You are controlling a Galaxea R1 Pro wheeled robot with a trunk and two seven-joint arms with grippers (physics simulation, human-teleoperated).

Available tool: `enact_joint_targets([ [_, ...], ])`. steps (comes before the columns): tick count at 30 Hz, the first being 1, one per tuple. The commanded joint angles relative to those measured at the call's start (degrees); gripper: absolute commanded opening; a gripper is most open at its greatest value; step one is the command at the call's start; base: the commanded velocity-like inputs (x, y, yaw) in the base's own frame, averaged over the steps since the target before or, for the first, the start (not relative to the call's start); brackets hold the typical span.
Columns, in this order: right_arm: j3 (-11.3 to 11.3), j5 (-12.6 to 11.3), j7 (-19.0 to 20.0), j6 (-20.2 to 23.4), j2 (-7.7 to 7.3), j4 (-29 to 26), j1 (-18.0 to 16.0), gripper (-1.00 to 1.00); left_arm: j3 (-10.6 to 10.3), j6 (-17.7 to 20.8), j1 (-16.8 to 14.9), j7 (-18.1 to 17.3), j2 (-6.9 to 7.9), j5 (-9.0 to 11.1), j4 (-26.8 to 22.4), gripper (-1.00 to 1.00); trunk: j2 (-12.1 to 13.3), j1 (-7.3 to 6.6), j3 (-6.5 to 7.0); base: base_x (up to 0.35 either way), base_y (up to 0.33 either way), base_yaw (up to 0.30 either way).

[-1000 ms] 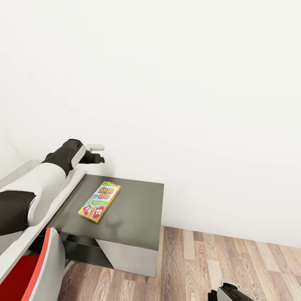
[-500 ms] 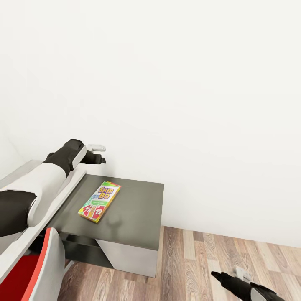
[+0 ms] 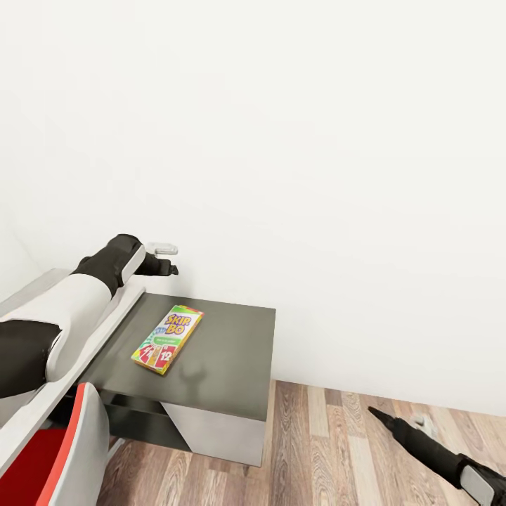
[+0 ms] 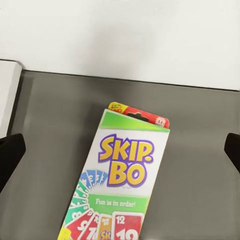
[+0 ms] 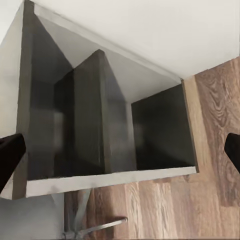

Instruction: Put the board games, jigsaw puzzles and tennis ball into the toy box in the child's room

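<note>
Board game (image 3: 167, 338), a yellow-green box with red cards, lies flat on the dark grey side unit (image 3: 225, 351) of the table, near its back edge by the white wall (image 3: 316, 176). Above it hangs the left gripper (image 3: 167, 258), fingers spread wide and empty, arm stretched forward. Low over the wood floor (image 3: 330, 450), the right gripper (image 3: 393, 424) points forward, fingers apart, holding nothing. A red and white chair (image 3: 67, 457) stands nearby.
</note>
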Motion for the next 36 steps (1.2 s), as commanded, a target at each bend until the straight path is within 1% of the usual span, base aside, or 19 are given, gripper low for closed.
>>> enact_joint_targets([
  [1,-0.21,-0.43,0.6,1.04,-0.01,-1.96,-0.01,1.0,-0.48,0.24,-0.06,0.07,0.05,0.59,-0.06,1.0,-0.11,0.03,-0.11,0.0,0.0,0.0],
  [4,-0.58,-0.86,1.16,1.9,-0.12,-6.75,0.17,1.0,-0.42,0.24,-0.04,0.05,-0.08,0.62,-0.06,1.0,-0.11,0.03,-0.11,0.0,0.0,0.0],
  [6,-0.87,-0.98,1.08,1.96,0.06,-8.54,0.19,1.0,-0.4,0.24,-0.04,0.06,-0.16,0.61,-0.06,1.0,-0.11,0.03,-0.11,0.0,0.0,0.0],
  [8,-0.94,-0.88,0.01,2.07,0.28,-9.37,0.2,1.0,-0.4,0.24,-0.05,0.03,-0.18,0.64,-0.08,1.0,-0.11,0.03,-0.11,0.0,0.0,0.0],
  [9,-0.96,-0.8,-1.31,2.24,0.35,-9.92,0.21,1.0,-0.41,0.24,-0.06,0.01,-0.18,0.67,-0.14,1.0,-0.11,0.03,-0.11,0.0,0.0,0.0],
  [12,-1.05,-1.0,-3.37,2.99,0.26,-11.54,0.2,1.0,-0.45,0.24,-0.04,-0.08,-0.12,0.72,-0.3,1.0,-0.11,0.03,-0.11,0.0,0.0,0.0],
  [16,-1.0,-1.0,-4.61,6.24,-0.16,-15.02,0.25,1.0,-0.47,0.26,-0.04,-0.82,-0.12,0.75,-0.43,1.0,-0.11,0.03,-0.11,0.0,0.0,0.0],
  [19,-1.0,-0.94,-4.74,7.08,-0.25,-15.78,0.23,1.0,-0.47,0.31,-0.04,-1.4,-0.16,0.76,-0.48,1.0,-0.11,0.03,-0.11,0.0,0.0,0.0],
  [27,-0.99,-0.75,-5.26,7.41,-0.26,-16.0,0.21,1.0,-0.48,0.33,-0.02,-1.59,-0.13,0.73,-0.43,1.0,-0.11,0.03,-0.14,0.038,0.005,0.0],
  [36,-0.99,-0.72,-5.84,7.43,-0.21,-15.97,0.21,1.0,-0.48,0.43,0.17,-1.6,-0.26,0.6,-0.27,1.0,-0.11,0.03,-0.64,0.039,0.01,0.0],
])
